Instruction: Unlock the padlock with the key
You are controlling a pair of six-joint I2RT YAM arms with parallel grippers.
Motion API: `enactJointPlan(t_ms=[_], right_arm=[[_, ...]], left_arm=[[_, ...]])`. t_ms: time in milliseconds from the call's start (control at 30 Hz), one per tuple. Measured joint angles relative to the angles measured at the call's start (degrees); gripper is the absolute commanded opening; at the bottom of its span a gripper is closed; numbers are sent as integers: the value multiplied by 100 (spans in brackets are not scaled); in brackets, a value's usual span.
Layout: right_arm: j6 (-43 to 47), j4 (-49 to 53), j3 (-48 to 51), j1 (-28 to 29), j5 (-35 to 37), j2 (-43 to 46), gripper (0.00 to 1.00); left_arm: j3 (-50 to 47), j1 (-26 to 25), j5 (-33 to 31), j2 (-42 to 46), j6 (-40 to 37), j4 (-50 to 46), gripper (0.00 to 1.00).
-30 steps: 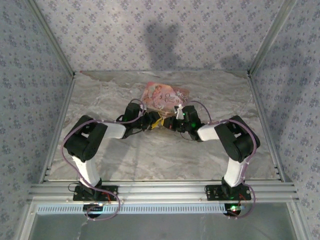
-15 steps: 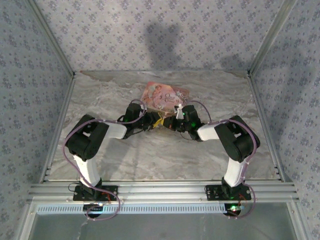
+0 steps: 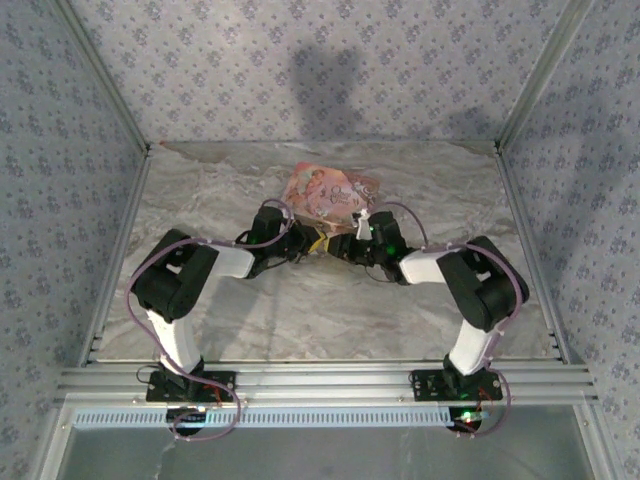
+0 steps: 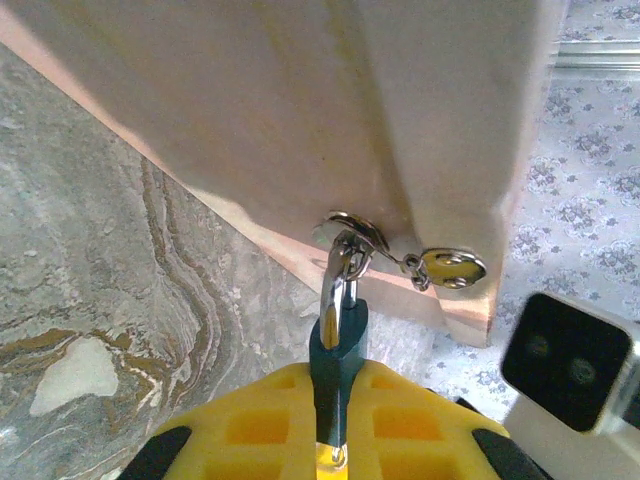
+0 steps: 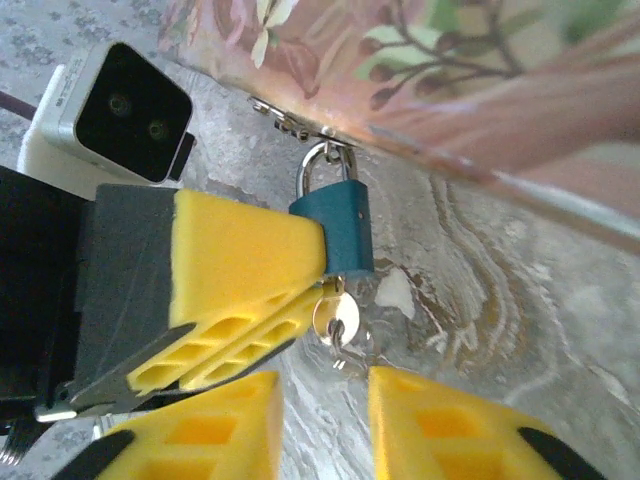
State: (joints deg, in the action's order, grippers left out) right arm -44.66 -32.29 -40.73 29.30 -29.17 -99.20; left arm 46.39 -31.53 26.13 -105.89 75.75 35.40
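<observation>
Yellow foam fingers (image 4: 260, 430) of the left gripper (image 4: 337, 385) are squeezing a small teal-blue padlock with a silvery metal loop (image 4: 335, 345) from both sides. The jaws are pressing tight on the body of the lock. The padlock is hanging at the bottom edge of a big pink-orange box with flower pictures (image 4: 300, 100). Its loop is going through a shiny silver ring (image 4: 350, 228) fixed on the box. A little shiny silver disc (image 4: 452, 267) is dangling on a short chain just beside that ring.

From the right wrist camera, the padlock (image 5: 340, 225) is sitting at the tips of the left gripper's yellow fingers (image 5: 240, 260), just under the pink box (image 5: 450, 70). A small silver key (image 5: 335, 320) is sticking into the bottom of the padlock. The right gripper (image 5: 322, 405) is hovering just below the key. Its two yellow fingers are standing spread apart with a gap between them.

From above, both arms are reaching in over the grey marble-look table (image 3: 300, 310). The left gripper (image 3: 303, 245) and the right gripper (image 3: 345, 246) are meeting tip to tip at the near side of the pink box (image 3: 325, 190).
</observation>
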Motion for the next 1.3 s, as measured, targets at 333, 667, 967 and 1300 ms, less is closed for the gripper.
enactJointPlan(t_ms=[333, 667, 967, 1300], right_arm=[[2326, 1547, 192, 111, 1279, 1875, 63], [6992, 1209, 787, 1386, 2575, 2317, 80], [8568, 643, 776, 1397, 3101, 1276, 68], [8717, -63, 481, 1300, 3204, 439, 55]], left_arm=[[149, -20, -2, 87, 136, -404, 4], [170, -52, -4, 144, 345, -498, 2], [170, -52, -22, 212, 444, -599, 1], [190, -76, -20, 229, 452, -695, 0]])
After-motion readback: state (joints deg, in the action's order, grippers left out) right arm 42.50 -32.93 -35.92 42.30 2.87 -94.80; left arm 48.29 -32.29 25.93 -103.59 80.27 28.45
